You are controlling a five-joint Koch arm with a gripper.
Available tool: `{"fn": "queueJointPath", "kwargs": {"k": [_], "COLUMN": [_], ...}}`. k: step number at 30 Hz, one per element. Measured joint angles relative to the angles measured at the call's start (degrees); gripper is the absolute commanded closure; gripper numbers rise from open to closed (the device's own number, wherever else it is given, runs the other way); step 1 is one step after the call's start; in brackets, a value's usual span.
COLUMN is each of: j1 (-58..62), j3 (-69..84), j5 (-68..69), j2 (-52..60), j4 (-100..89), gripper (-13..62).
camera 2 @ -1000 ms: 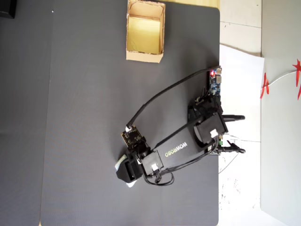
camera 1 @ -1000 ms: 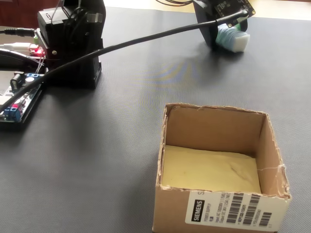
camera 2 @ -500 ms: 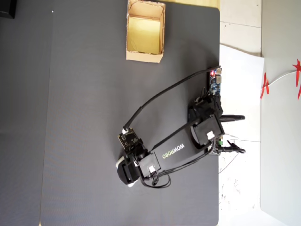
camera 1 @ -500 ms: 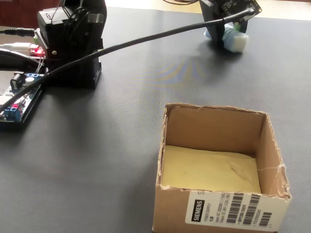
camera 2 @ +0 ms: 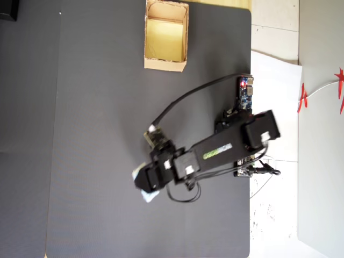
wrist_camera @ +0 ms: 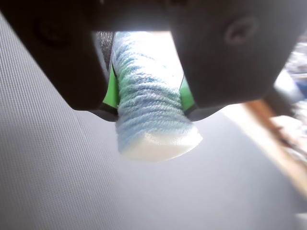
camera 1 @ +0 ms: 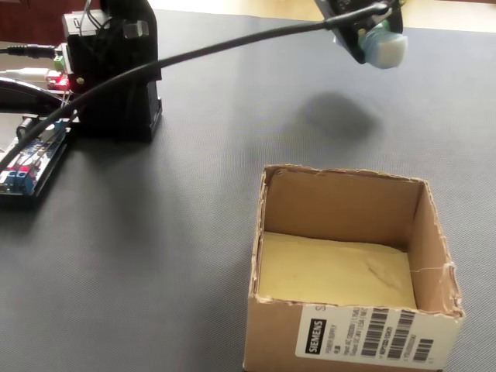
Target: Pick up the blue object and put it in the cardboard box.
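The blue object, a pale blue ribbed bundle with a white end, sits squeezed between my green-padded jaws in the wrist view. My gripper is shut on it and holds it off the mat. In the fixed view the gripper hangs in the air at the top right with the blue object poking out, its shadow on the mat below. From overhead the gripper is at lower centre with the blue object. The cardboard box stands open in front; overhead the cardboard box is at the top.
The arm's black base and circuit boards stand at the left of the fixed view. A black cable runs from base to gripper. The dark mat's right edge borders white paper.
The gripper has risen off the mat with the blue object in it. The arm has swung up and slightly toward the box.
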Motion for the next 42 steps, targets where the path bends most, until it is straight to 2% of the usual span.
{"fn": "queueJointPath", "kwargs": {"k": [11,12,17,36,39,42], "j1": [7.91,10.46,18.9,44.65,52.73,55.81], "j3": [20.57,25.66,30.32,30.5,26.54,24.7], "j5": [-0.18,-0.18,-0.09,-5.1,-8.53,-9.23], "j2": [21.18,26.02,32.08,34.89,31.46,27.86], "j4": [-8.26,-10.9,-14.33,-23.64,-23.55,-23.55], "gripper": [48.2,48.2,48.2,48.2,48.2,48.2]}}
